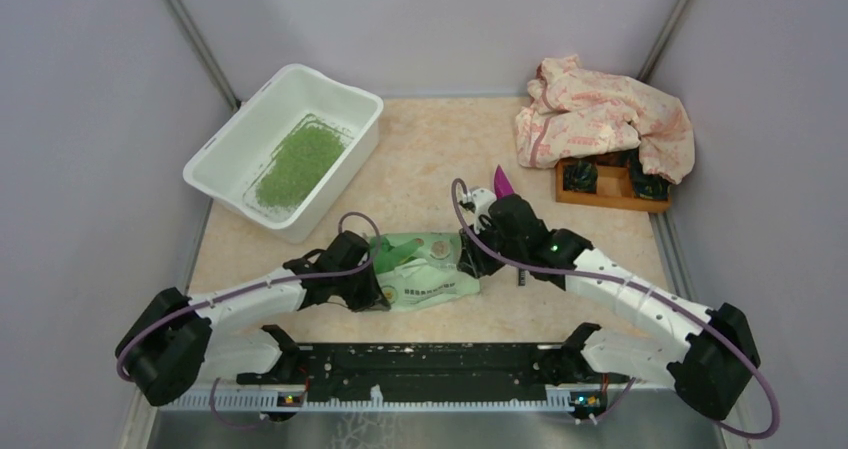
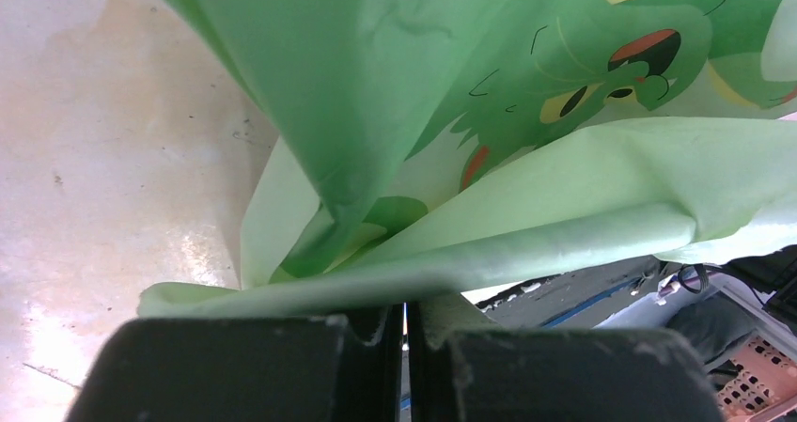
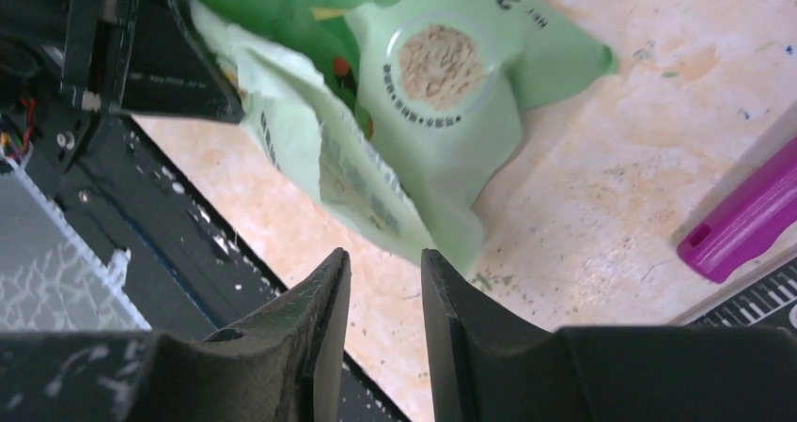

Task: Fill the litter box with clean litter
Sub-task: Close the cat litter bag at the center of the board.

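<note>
Pinching a fold of the green bag (image 1: 425, 274), the left gripper (image 2: 406, 315) is clamped; the right gripper (image 3: 385, 264) stands parted, seemingly clear of it.

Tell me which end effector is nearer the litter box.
Left. The left end effector is in front of the litter box; the right end effector lies farther right, beyond the bag.

A robotics lab cell — grey panel walls (image 1: 430, 19) and metal posts (image 1: 197, 34) enclose a table (image 1: 420, 159) bearing a black arm-mounting rail (image 1: 430, 364).

Left gripper (image 2: 406, 326) clamped, right gripper (image 3: 385, 264) parted, arms angled inward
</note>
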`<state>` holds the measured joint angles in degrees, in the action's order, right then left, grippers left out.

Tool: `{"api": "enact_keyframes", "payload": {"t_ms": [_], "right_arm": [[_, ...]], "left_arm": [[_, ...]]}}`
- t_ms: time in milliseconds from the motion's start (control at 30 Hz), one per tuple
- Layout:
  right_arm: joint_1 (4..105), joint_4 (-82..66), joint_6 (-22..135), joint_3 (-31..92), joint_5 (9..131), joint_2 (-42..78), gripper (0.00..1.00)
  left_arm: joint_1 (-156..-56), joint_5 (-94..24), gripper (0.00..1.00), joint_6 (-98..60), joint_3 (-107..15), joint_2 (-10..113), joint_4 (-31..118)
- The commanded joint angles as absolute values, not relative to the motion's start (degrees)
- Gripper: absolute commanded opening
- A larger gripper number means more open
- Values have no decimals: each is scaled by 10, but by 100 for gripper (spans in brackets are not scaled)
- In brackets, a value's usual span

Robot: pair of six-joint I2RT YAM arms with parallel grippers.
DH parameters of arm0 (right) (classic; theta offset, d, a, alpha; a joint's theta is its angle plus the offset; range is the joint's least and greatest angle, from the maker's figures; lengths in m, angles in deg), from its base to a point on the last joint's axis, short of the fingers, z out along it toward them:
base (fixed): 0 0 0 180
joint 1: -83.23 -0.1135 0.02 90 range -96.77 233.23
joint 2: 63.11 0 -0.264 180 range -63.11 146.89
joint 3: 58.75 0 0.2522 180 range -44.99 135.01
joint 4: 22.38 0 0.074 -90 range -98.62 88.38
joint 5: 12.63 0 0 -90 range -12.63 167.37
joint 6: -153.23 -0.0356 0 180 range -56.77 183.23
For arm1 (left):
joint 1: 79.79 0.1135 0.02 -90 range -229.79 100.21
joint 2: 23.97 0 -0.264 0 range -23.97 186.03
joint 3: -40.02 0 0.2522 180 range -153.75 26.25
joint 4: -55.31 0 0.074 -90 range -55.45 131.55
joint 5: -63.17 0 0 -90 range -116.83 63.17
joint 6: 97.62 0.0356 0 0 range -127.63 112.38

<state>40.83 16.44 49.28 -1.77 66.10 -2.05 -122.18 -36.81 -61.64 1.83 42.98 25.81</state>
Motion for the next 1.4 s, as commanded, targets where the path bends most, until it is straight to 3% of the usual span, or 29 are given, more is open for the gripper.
{"api": "enact_keyframes", "payload": {"t_ms": [0,267,533,633,967,1367], "right_arm": [[384,204,487,-30,700,-50,35],[378,199,468,-36,709,-89,31],[377,187,441,-56,717,-70,56],[377,142,427,-97,688,-90,59],[376,-117,403,-261,624,-126,55],[373,-161,434,-274,583,-157,51]], "left_arm": [[-1223,-345,5,-598,20,445,284],[-1222,-331,5,-591,27,441,270],[-1218,-318,5,-580,28,426,247],[-1206,-321,5,-570,34,419,245],[-1186,-345,5,-546,32,414,244],[-1178,-352,5,-537,26,419,242]]}}
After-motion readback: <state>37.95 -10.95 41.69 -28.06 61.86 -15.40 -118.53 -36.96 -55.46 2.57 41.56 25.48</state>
